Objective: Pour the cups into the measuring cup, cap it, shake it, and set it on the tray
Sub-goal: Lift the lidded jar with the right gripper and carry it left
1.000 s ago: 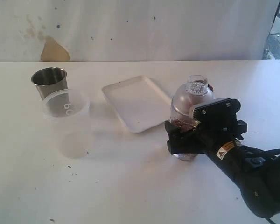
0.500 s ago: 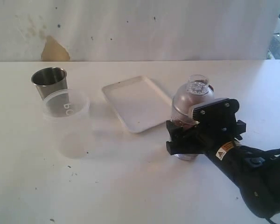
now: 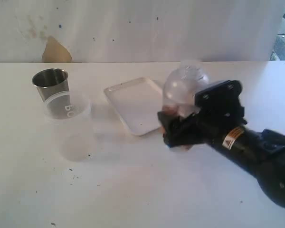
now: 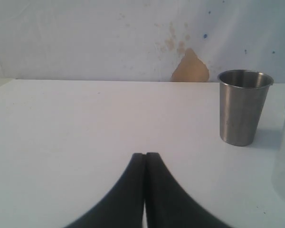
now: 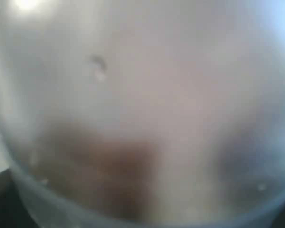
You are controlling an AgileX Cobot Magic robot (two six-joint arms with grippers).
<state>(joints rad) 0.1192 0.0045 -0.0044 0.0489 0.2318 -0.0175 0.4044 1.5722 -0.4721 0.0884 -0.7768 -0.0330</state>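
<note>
white tray (image 3: 133, 104), steel-grey tumbler (image 3: 51, 83), clear cap (image 3: 182, 84), black left fingers (image 4: 127, 192), white table (image 3: 133, 190)

Translucent tub (image 3: 69, 118) with lettering stands upright on the white table (image 3: 133, 194), well apart from the right gripper (image 3: 173, 133), out beyond its fingertips. Dark specks (image 3: 76, 177) dot the tabletop near the tub (well clear of the gripper). Brown chipped patch (image 3: 55, 51) sits low on the stained wall (image 3: 142, 28), far off past the tub.

The measuring cup (image 5: 147, 71) filled the whole view, so close that it was badly blurred. Behind its clear wall sat a brownish smudge (image 5: 118, 166), with a few pale specks (image 5: 100, 66) scattered about it.
</note>
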